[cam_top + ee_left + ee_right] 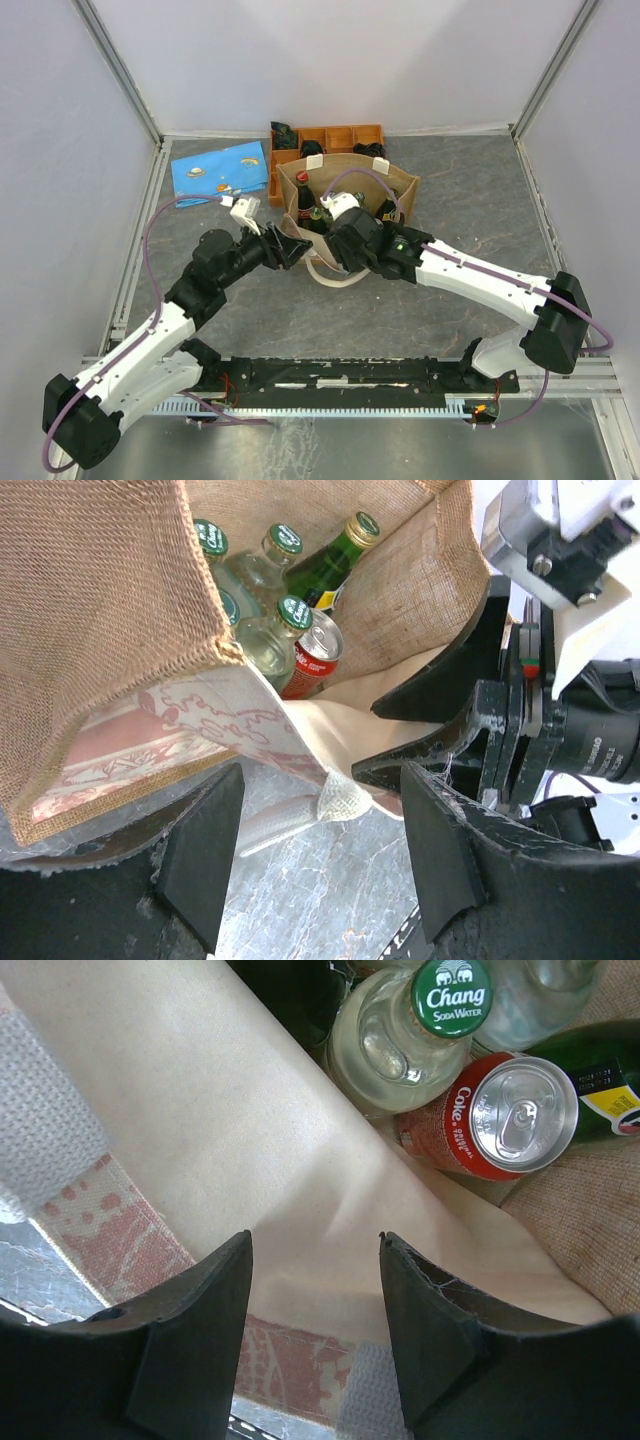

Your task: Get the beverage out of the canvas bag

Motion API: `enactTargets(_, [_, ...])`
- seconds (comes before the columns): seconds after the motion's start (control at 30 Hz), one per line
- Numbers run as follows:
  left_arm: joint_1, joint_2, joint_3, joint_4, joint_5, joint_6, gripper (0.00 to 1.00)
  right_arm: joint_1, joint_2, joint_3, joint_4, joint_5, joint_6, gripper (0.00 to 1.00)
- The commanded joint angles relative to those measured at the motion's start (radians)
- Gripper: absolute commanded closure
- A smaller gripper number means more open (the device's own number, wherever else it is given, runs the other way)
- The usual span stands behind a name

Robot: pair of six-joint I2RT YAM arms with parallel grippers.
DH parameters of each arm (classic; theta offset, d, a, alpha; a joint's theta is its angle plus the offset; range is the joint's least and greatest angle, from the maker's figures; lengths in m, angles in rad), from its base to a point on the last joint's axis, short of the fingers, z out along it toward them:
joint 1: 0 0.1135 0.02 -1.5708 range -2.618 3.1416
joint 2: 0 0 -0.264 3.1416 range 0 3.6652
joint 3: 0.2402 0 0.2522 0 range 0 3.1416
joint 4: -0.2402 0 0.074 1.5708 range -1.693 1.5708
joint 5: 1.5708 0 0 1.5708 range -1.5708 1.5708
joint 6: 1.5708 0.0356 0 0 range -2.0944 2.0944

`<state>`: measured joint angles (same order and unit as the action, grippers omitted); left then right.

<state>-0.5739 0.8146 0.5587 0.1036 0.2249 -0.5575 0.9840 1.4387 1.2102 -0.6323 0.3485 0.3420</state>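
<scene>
Two white-and-black arms stretch from their mounts at the near edge of the grey marbled worktop (470, 210) and meet at the mouth of the canvas bag (400, 185). The bag sits toward the back of the worktop, near its middle. The left gripper (322, 780) is at the bag's near left corner with its jaws open. A white tab (345, 800) and bare worktop show between its fingers, and it holds nothing. Just beside it the right gripper (315, 1250) points into the bag, its jaws also open and empty (cream lining and a pinkish patterned band show in the gap).

The bag's near wall sags outward toward the arms, showing its cream lining and pinkish patterned band. A cream handle (335, 278) loops onto the worktop in front.

Deeper inside, the drinks are clustered. A red cola can (500, 1110) has its silver top facing the right wrist camera and touches a clear Chang soda water bottle (400, 1040) with a green cap. A green glass bottle (600, 1070) is just beside the can, and more green-capped clear bottles (285, 537) crowd behind.

Beyond the bag, an orange compartmented tray (340, 135) stands at the back of the worktop, with a flat blue patterned cloth (220, 168) to its left.
</scene>
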Motion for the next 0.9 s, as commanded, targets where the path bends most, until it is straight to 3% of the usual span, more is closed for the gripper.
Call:
enactTargets(0.0, [-0.005,0.027,0.049,0.033,-0.022,-0.015,0.29,0.019,-0.028,-0.015,0.02,-0.014,-0.011,0.38])
enactTargets(0.43, [-0.025,0.139,0.096,-0.058,-0.089,0.02,0.3,0.038,-0.035,-0.017,0.021,0.006,-0.031,0.39])
enactTargets(0.53, [-0.028,0.16,0.098,-0.084,-0.098,0.025,0.41,0.039,-0.04,-0.017,0.024,0.004,-0.035,0.39])
enactTargets(0.57, [-0.03,0.166,0.098,-0.092,-0.1,0.027,0.55,0.038,-0.041,-0.018,0.025,0.003,-0.037,0.39])
enactTargets(0.67, [-0.035,0.168,0.09,-0.123,-0.099,0.038,0.78,0.038,-0.041,-0.018,0.022,0.012,-0.032,0.39])
enactTargets(0.87, [-0.041,0.117,0.064,-0.199,-0.078,0.054,0.82,0.039,-0.052,-0.015,0.017,0.103,0.005,0.39])
